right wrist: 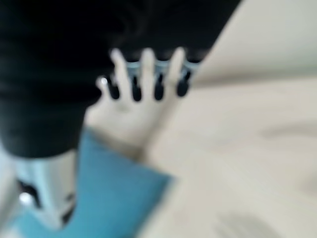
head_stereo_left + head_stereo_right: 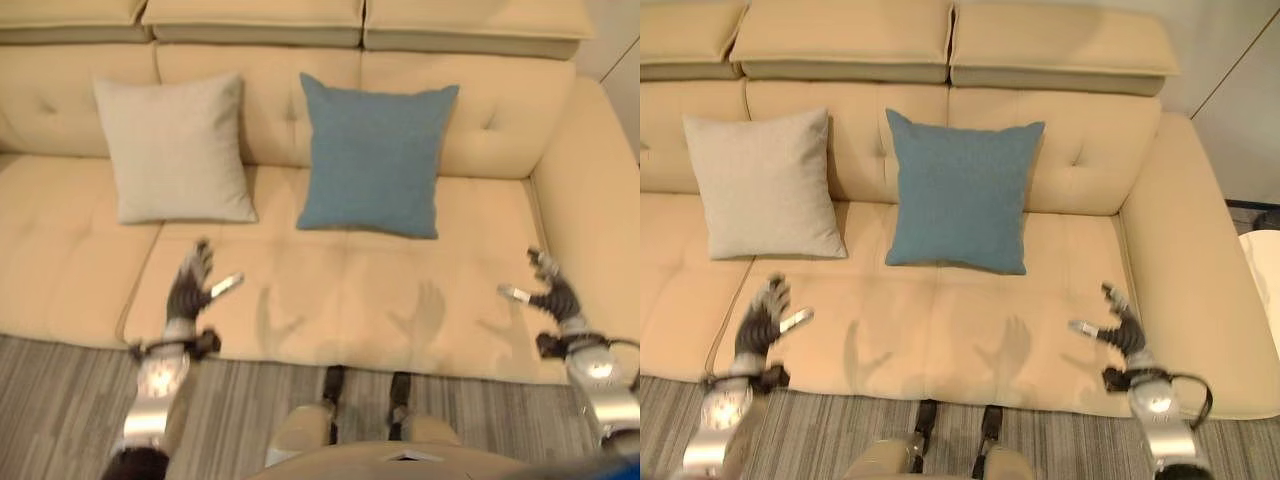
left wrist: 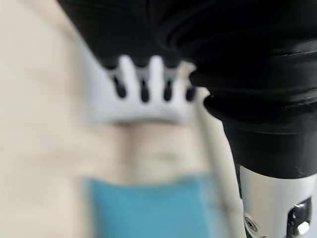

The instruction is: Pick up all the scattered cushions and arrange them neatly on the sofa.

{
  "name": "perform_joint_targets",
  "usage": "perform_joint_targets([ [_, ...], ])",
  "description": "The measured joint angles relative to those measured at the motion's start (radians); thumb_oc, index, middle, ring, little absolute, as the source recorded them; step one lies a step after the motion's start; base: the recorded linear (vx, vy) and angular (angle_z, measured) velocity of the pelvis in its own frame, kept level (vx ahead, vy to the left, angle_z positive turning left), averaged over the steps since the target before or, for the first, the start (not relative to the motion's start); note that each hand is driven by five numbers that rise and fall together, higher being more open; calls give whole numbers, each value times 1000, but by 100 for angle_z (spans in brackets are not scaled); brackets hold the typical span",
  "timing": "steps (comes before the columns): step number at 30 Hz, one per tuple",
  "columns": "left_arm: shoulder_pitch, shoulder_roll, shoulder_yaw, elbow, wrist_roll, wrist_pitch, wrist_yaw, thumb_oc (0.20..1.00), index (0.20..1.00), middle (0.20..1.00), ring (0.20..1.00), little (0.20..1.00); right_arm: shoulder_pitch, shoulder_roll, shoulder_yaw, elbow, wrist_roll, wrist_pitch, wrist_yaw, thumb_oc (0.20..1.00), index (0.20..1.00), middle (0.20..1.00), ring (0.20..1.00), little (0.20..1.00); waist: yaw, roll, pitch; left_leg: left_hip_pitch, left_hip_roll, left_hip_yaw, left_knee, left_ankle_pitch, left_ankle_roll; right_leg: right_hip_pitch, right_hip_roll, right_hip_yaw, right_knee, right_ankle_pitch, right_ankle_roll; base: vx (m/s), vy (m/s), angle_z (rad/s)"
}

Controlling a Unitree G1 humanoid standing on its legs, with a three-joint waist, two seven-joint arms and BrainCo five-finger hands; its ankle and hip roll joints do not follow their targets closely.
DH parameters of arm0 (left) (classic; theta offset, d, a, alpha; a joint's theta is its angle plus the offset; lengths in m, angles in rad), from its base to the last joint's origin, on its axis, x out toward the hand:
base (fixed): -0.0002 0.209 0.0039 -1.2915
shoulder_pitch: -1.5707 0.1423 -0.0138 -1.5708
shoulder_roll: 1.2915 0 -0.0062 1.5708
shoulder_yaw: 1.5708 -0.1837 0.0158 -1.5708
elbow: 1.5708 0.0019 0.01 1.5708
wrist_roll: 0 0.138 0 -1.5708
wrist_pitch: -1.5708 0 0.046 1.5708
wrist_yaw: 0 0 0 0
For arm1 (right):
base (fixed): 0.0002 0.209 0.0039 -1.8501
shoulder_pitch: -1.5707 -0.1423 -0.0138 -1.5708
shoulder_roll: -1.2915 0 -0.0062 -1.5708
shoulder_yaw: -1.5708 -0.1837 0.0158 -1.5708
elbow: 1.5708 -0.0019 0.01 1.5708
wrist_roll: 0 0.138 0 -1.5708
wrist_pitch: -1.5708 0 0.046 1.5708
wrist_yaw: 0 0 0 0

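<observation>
A blue cushion (image 2: 372,155) leans upright against the back of the beige sofa (image 2: 330,290), near its middle. To its left a cream cushion (image 2: 175,148) leans the same way, apart from it. My left hand (image 2: 190,284) hovers open over the front of the seat, below the cream cushion, holding nothing. Over the seat's right end, near the armrest, my right hand (image 2: 552,290) is open and empty too. The blue cushion (image 3: 148,208) shows past the left hand in its wrist view, and as a blue patch (image 1: 114,193) in the right wrist view.
The sofa's right armrest (image 2: 1200,290) rises just beside my right hand. Grey striped floor (image 2: 70,400) runs along the sofa's front edge. A white object (image 2: 1262,262) shows at the far right beyond the armrest.
</observation>
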Motion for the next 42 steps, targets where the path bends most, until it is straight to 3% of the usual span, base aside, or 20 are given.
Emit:
perform_joint_targets([
  [6, -38, -101, -11, 514, 132, 37, -18, 1000, 1000, 1000, 1000, 1000, -13, 95, 93, 294, -35, 8, 29, 1000, 1000, 1000, 1000, 1000, 6, -15, -71, 28, 2, -18, 0, -3, 6, 36, 2, -18, 0, -10, -2, -1, -12, 9],
  [13, -36, -110, -3, 673, 185, 54, -23, 1000, 1000, 1000, 1000, 1000, 8, 115, 100, 441, -48, 10, 43, 1000, 1000, 1000, 1000, 1000, 25, -24, -87, 39, 5, -52, 5, -4, 7, 72, 14, -35, 4, -14, -8, -48, -68, 13],
  [16, -121, -111, -5, 733, 184, 56, -28, 1000, 1000, 1000, 1000, 1000, 28, 120, 90, 532, -31, 20, 45, 1000, 1000, 1000, 1000, 1000, 9, -28, -78, -5, 4, -137, 13, 20, -28, 74, 20, -136, 5, -23, -21, -279, -68, 98],
  [19, -124, -110, -3, 738, 184, 63, -29, 1000, 1000, 1000, 1000, 1000, -3, 120, 88, 555, -10, 27, 45, 1000, 1000, 1000, 1000, 1000, 12, -33, -63, -46, 19, -124, 49, 6, -27, 51, 29, -145, 5, -28, -43, -175, 18, 8],
  [20, -135, -106, -1, 759, 184, 74, -30, 1000, 1000, 1000, 1000, 1000, -19, 126, 93, 577, -10, 27, 46, 1000, 1000, 1000, 1000, 1000, 8, -68, -50, -48, 33, -59, 68, -53, -73, 31, 12, -146, -1, -5, -96, -181, 103, -9],
  [21, -169, -104, 14, 780, 185, 77, -30, 1000, 1000, 1000, 1000, 1000, -28, 143, 91, 582, -10, 27, 46, 1000, 1000, 1000, 1000, 1000, -3, -114, -31, -80, 10, -35, 230, -76, -60, 30, -38, -151, 0, -4, -107, -136, 205, -4],
  [22, -179, -115, 14, 780, 185, 77, -31, 1000, 1000, 1000, 1000, 1000, -35, 141, 90, 588, -10, 32, 46, 1000, 1000, 1000, 1000, 1000, -14, -120, -28, -74, 39, -53, 348, -108, -75, 34, -49, -141, 1, 1, -100, -100, 209, -24],
  [23, -178, -156, 14, 781, 185, 84, -31, 1000, 1000, 1000, 1000, 1000, -53, 140, 85, 627, -11, 49, 42, 1000, 1000, 1000, 1000, 1000, -37, -74, -45, 27, 100, -103, 364, -158, -88, 34, -25, -105, 7, 25, -73, -95, 254, -41],
  [25, -214, -220, 3, 767, 185, 83, -48, 1000, 1000, 1000, 1000, 1000, -65, 137, 91, 653, -12, 67, 44, 1000, 1000, 1000, 1000, 1000, -71, -9, -65, 144, 124, -61, 166, -186, -73, -11, -34, -74, 43, 37, -34, -145, 306, -39],
  [27, -249, -218, -16, 768, 184, 84, -47, 1000, 1000, 1000, 1000, 1000, -82, 147, 90, 657, -14, 77, 45, 1000, 1000, 1000, 1000, 1000, -64, -10, -63, 161, 79, -31, 115, -177, -51, -62, -72, -37, 74, 66, -5, -176, 249, -57],
  [28, -261, -211, -34, 768, 185, 84, -48, 1000, 1000, 1000, 1000, 1000, -97, 149, 88, 656, -13, 82, 46, 1000, 1000, 1000, 1000, 1000, -58, -30, -52, 167, 32, -26, 101, -181, -27, -93, -112, 12, 82, 97, 20, -161, 150, -73],
  [29, -266, -208, -34, 771, 185, 84, -48, 1000, 1000, 1000, 1000, 1000, -111, 148, 88, 654, -14, 83, 45, 1000, 1000, 1000, 1000, 1000, -60, -38, -45, 152, 11, -26, 106, -198, 23, -104, -138, 36, 78, 112, 46, -133, 64, -51],
  [30, -265, -193, -34, 771, 185, 84, -48, 1000, 1000, 1000, 1000, 1000, -118, 162, 91, 661, -14, 85, 46, 1000, 1000, 1000, 1000, 1000, -57, -59, -38, 153, -20, -21, 101, -183, 45, -107, -168, 46, 75, 102, 74, -217, 106, -5],
  [32, -260, -151, -33, 775, 184, 86, -47, 1000, 1000, 1000, 1000, 1000, -121, 192, 94, 690, -14, 94, 46, 1000, 1000, 1000, 1000, 1000, -55, -83, -31, 116, -46, -26, 133, -169, 82, -124, -184, 85, 108, 41, 116, -190, 83, 19],
  [33, -256, -129, -32, 774, 184, 88, -46, 1000, 1000, 1000, 1000, 1000, -121, 205, 95, 692, -14, 95, 46, 1000, 1000, 1000, 1000, 1000, -45, -67, -31, 91, -21, -29, 134, -152, 90, -183, -146, 129, 264, -32, 116, -112, 9, 23],
  [34, -245, -106, -31, 770, 184, 88, -43, 1000, 1000, 1000, 1000, 1000, -128, 207, 96, 695, -15, 98, 47, 1000, 1000, 1000, 1000, 1000, 7, -29, -25, 69, 23, -28, 128, -126, 95, -210, -88, 97, 508, -147, 105, -67, -29, 3],
  [35, -227, -98, -32, 759, 184, 88, -42, 1000, 1000, 1000, 1000, 1000, -119, 206, 93, 687, -17, 99, 47, 1000, 1000, 1000, 1000, 1000, 25, -27, -33, 71, 26, -25, 124, -121, 88, -179, -91, 57, 549, -181, 96, -16, -77, -15],
  [38, -152, -90, -27, 760, 183, 96, -39, 1000, 1000, 1000, 1000, 1000, -135, 214, 90, 658, -16, 83, 47, 1000, 1000, 1000, 1000, 1000, 42, -53, -49, 70, 1, -15, 104, -105, 64, 29, -92, 27, 232, -165, 102, 32, -88, -17],
  [39, -143, -110, -23, 771, 184, 96, -41, 1000, 1000, 1000, 1000, 1000, -129, 211, 91, 666, -16, 84, 47, 1000, 1000, 1000, 1000, 1000, 38, -49, -65, 73, 5, -19, 77, -86, 45, 98, -71, 30, 77, -113, 67, 60, -112, -4],
  [42, -134, -140, -24, 774, 184, 96, -42, 1000, 1000, 1000, 1000, 1000, -111, 212, 93, 691, -16, 93, 48, 1000, 1000, 1000, 1000, 1000, 24, -35, -85, 103, 30, -16, 29, -58, 23, 143, -41, 28, 0, -76, 43, 24, -82, -3],
])
